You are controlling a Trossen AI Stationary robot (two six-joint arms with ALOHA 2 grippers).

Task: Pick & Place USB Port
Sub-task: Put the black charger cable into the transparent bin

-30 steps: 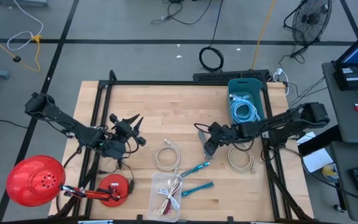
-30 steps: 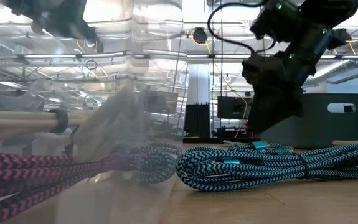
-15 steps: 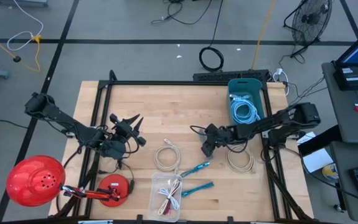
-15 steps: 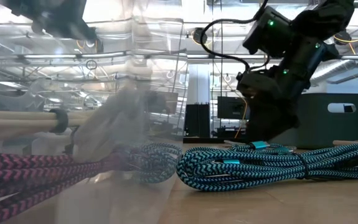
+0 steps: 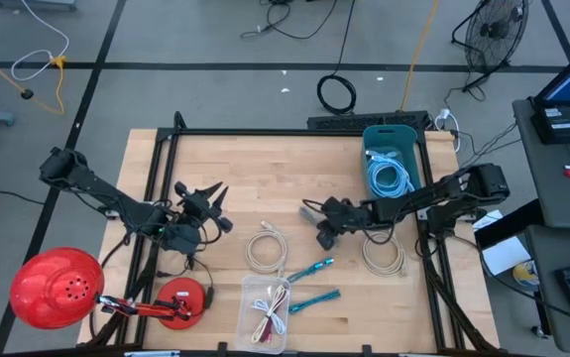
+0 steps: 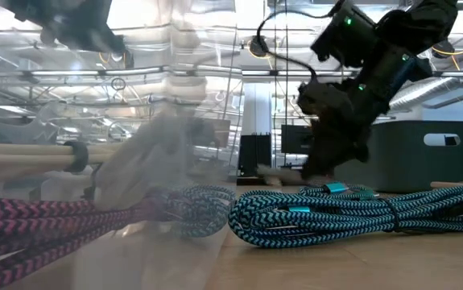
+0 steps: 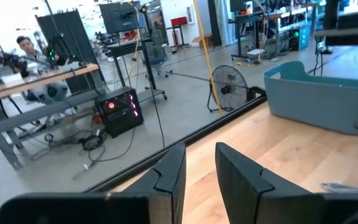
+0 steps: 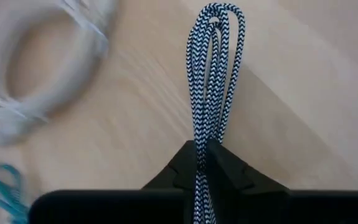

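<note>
Cable [image 8: 213,81]: black-and-white braided weave in a zigzag pattern, folded into a narrow bundle of several parallel strands, looped over at the far end. Pinched between the right gripper [image 8: 202,155] fingers [image 8: 228,171], closed tight on the strands near one end of the bundle. Seen from above as a pale short bundle [image 5: 311,210] sticking out from the right gripper [image 5: 322,220], toward the middle of the wooden worktop [image 5: 255,169], a little right of centre and nearer the back edge than the turquoise cables. Blurred in the low view, just above the worktop surface.

Other cables around: cream coil [image 5: 266,248] lying flat left of the right gripper, another cream coil [image 5: 383,256] toward the right edge, two turquoise braided cables [image 5: 313,283] toward the front edge, clear plastic box with cream and red-pink cables at the front edge. Teal bin [image 5: 392,159] at the back right corner, holding a light blue coiled cable [image 5: 389,177].

Left gripper [image 5: 212,203] raised near the left edge of the worktop, fingers [image 7: 169,174] partly apart, holding nothing. Red lamp [image 5: 57,288] off the front left corner.
</note>
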